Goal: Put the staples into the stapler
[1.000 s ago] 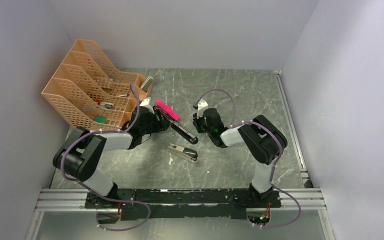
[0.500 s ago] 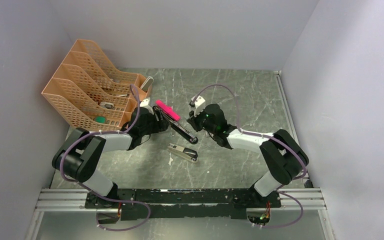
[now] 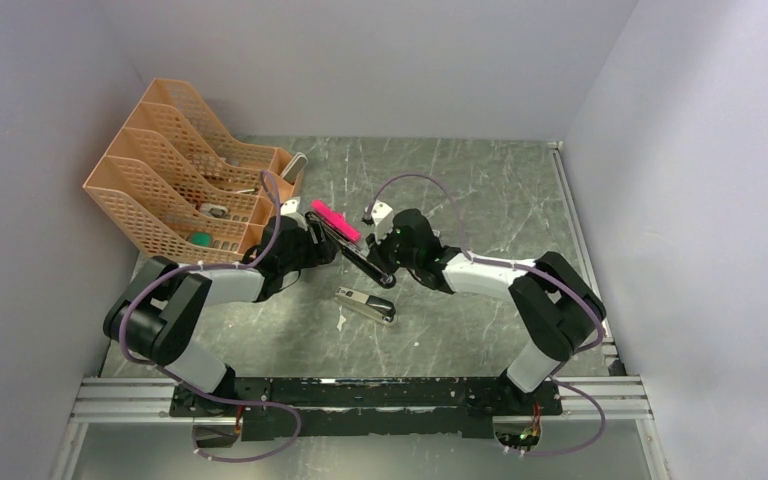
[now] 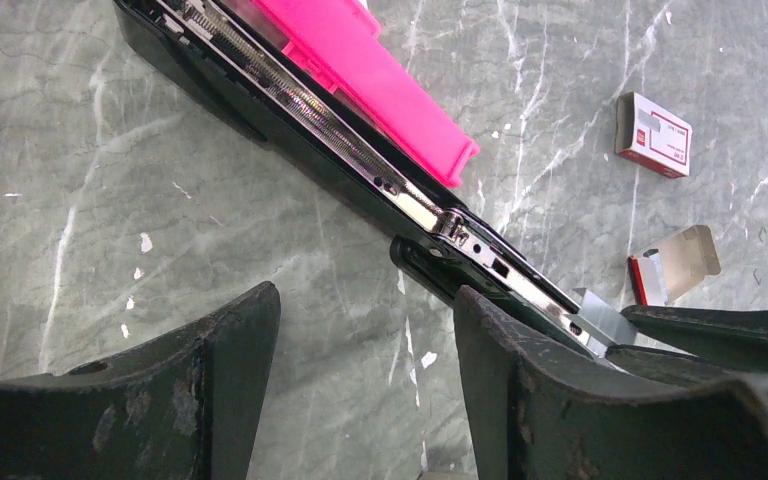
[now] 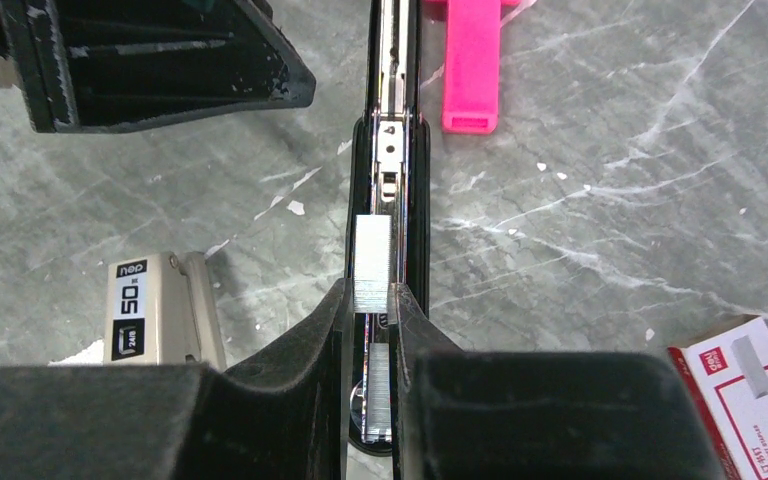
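Marble tbl [image 5: 610, 200]: 2 staplers [image 5: 392, 120], 1 staples strip [image 5: 372, 262] in R claw [image 5: 370, 293].

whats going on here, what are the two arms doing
The right gripper is pinching a short strip of staples and holding it lined up over the open metal rail of the black stapler, which lies on the table. Whether the strip is seated in the rail cannot be told. The left gripper is open beside the stapler and grips nothing. A pink piece lies next to the stapler, and a white staple box sits nearby.
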Robot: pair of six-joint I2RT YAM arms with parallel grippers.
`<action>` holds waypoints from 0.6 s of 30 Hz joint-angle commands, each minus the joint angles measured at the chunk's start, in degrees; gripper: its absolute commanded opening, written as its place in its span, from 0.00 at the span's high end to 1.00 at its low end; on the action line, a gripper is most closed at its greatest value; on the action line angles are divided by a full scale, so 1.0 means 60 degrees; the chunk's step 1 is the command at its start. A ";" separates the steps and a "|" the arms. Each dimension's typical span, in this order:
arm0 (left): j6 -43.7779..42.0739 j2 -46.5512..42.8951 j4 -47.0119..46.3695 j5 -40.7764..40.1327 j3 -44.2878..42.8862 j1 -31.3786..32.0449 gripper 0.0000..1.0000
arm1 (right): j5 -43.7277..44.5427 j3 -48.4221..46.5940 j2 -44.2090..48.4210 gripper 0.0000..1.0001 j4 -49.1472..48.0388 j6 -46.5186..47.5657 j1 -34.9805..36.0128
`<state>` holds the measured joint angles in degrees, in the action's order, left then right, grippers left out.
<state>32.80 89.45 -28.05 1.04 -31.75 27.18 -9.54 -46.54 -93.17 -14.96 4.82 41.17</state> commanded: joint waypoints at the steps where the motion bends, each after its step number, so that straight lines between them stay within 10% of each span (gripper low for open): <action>1: -0.0152 -0.0197 -0.0356 -0.0236 0.0062 0.0068 0.31 | -0.0137 -0.0323 -0.0254 1.00 0.0307 0.0096 0.0034; 18: -0.0178 -0.0231 -0.0312 -0.0255 0.0034 0.0127 0.31 | 0.0163 -0.0458 -0.0464 1.00 0.0507 0.0005 0.0029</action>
<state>32.73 89.45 -28.05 0.67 -31.75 27.40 -9.43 -47.66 -95.11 -12.34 4.97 41.17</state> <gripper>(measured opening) 0.688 0.166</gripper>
